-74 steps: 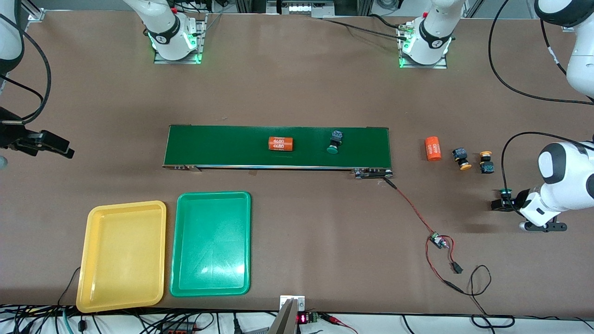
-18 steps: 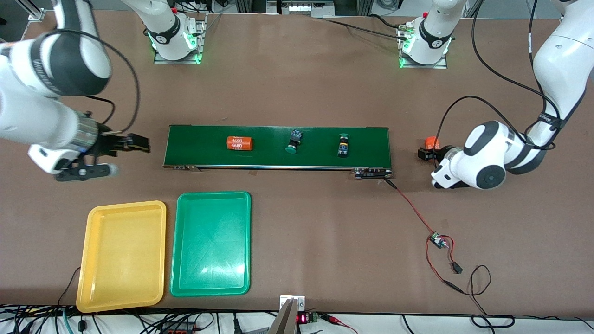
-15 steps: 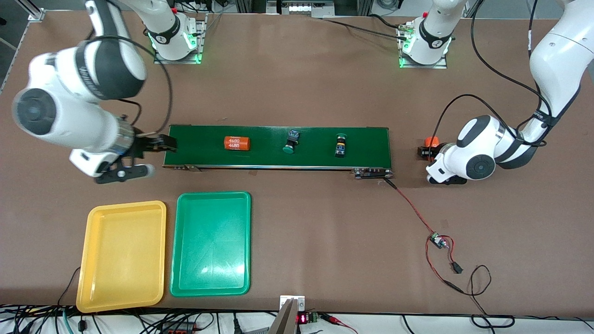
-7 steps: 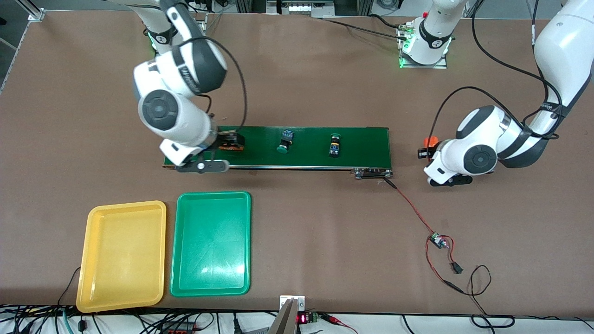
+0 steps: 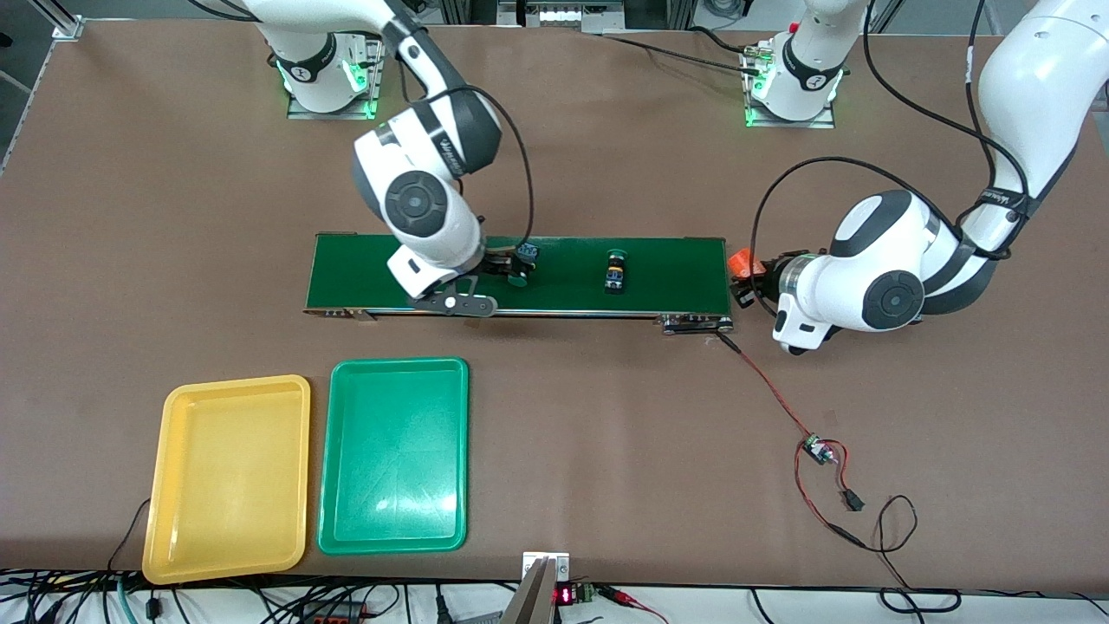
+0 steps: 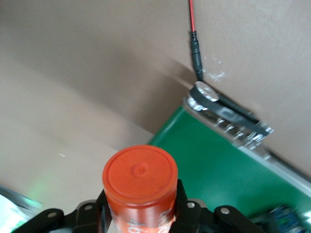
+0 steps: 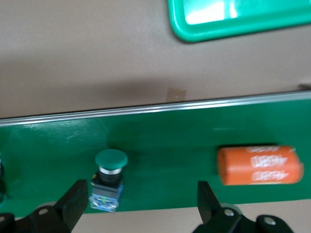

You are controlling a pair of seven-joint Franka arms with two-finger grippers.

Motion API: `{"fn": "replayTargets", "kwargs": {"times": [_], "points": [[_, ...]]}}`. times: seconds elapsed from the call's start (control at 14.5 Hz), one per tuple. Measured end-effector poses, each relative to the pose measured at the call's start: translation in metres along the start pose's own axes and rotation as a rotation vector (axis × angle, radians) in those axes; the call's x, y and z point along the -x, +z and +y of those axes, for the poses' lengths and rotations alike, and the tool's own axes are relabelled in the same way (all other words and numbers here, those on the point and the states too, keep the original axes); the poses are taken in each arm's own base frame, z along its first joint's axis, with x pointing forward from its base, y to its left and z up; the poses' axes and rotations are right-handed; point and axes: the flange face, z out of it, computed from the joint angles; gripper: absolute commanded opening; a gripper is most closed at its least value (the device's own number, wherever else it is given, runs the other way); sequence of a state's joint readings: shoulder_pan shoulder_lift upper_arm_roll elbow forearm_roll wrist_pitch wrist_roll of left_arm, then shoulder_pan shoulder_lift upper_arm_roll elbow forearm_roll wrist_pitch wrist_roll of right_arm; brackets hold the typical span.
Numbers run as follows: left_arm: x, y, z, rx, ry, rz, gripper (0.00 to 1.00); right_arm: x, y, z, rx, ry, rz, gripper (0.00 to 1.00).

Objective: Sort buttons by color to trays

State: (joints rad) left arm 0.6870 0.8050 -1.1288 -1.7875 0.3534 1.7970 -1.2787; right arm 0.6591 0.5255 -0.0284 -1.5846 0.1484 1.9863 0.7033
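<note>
Two green buttons lie on the dark-green belt. One green button sits by my right gripper. In the right wrist view this button lies between the open fingers, close to one finger, untouched. The other green button lies farther toward the left arm's end. My left gripper is shut on an orange cylinder just off the belt's end. The yellow buttons are hidden. The yellow tray and the green tray lie empty, nearer the camera.
A second orange cylinder lies on the belt beside the right gripper, hidden under the arm in the front view. A red-and-black cable with a small board runs from the belt's end toward the camera.
My right arm has swung in over the belt to the green button. The belt's objects have drifted toward the right arm's end. My left gripper has carried the orange cylinder closer to the belt's end.
</note>
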Motion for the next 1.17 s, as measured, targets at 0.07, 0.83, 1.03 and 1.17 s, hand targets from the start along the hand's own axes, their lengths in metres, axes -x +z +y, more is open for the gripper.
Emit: {"fn": "replayTargets", "kwargs": {"times": [0.07,0.83,1.03,1.17], "points": [[0.005,0.008,0.011,0.019,-0.084,-0.005,0.13,0.004,0.009,-0.006,0.005,0.025,-0.001,1.00],[0.037,0.068,0.053,0.054,-0.659,-0.060,1.00,0.009,0.085,-0.024,0.059,0.071,-0.029,0.26],[0.036,0.063,0.053,0.053,-0.666,-0.055,1.00,0.003,0.087,-0.019,0.063,0.083,-0.028,0.07],[0.027,0.044,0.049,0.037,-0.682,-0.042,1.00,0.000,0.084,-0.017,0.060,0.089,-0.023,0.03]]}}
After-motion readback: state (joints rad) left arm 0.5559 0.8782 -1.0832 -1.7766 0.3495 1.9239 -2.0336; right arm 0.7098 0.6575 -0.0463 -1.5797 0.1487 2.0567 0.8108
